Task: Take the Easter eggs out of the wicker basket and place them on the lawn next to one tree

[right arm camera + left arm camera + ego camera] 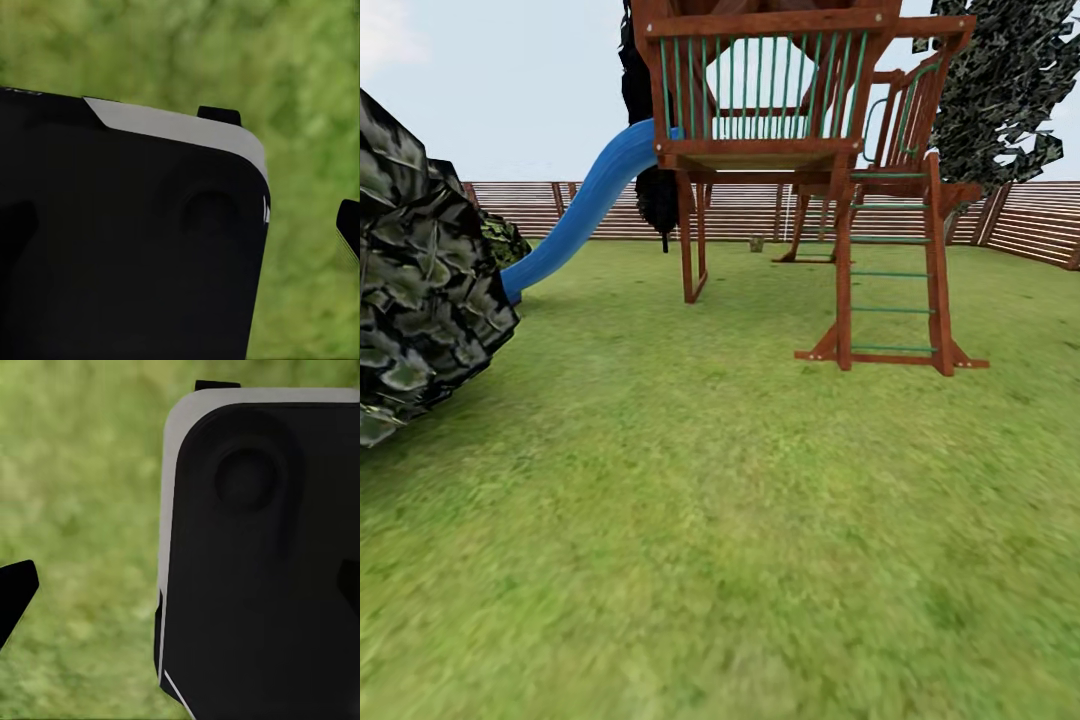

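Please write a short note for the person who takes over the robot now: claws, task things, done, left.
Claws: a dark fingertip shows over grass in the left wrist view, another in the right wrist view; open or shut cannot be told.
Ahead: lawn, play tower with blue slide, fence, foliage at left.
Basket is far off on the lawn, near the fence; eggs are not in sight.
Left: go to the basket, move all three eggs beside one tree.

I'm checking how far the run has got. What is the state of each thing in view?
lawn: basket far off on it, no eggs in sight.
play tower: upright on the lawn.
blue slide: sloping down from the tower.
ladder: leaning against the tower.
fence: standing, unbroken.
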You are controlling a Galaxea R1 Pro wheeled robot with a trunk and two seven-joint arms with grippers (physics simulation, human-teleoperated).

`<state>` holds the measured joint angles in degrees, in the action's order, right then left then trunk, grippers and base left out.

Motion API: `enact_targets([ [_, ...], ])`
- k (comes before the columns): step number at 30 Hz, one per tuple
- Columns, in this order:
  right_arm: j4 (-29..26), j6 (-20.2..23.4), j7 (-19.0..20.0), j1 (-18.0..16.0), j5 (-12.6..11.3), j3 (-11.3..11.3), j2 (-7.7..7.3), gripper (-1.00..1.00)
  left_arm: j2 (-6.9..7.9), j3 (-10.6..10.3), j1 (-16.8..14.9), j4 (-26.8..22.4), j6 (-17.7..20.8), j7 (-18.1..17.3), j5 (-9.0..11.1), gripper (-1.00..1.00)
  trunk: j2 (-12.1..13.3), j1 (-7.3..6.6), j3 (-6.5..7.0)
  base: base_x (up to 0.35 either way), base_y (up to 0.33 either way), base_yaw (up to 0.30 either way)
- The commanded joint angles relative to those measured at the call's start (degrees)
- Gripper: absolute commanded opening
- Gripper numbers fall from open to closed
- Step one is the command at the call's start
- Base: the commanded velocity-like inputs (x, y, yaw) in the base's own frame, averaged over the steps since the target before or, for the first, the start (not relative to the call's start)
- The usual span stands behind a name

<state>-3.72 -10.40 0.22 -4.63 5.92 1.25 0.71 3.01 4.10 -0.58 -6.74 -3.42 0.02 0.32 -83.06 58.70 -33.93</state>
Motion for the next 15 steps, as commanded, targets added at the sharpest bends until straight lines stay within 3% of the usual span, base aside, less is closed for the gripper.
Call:
enact_targets([
  [1,0.03,-0.15,-0.05,-0.03,0.41,0.08,-0.01,1.0,-0.02,0.39,-0.04,0.06,-0.19,-0.02,0.03,1.0,-0.02,0.03,-0.05,0.328,0.078,0.0],
  [15,0.03,0.01,-0.12,-0.03,-0.12,0.0,0.02,1.0,-0.02,0.39,-0.04,0.06,-0.19,-0.02,0.03,1.0,-0.02,0.03,-0.05,0.328,0.078,0.0],
])
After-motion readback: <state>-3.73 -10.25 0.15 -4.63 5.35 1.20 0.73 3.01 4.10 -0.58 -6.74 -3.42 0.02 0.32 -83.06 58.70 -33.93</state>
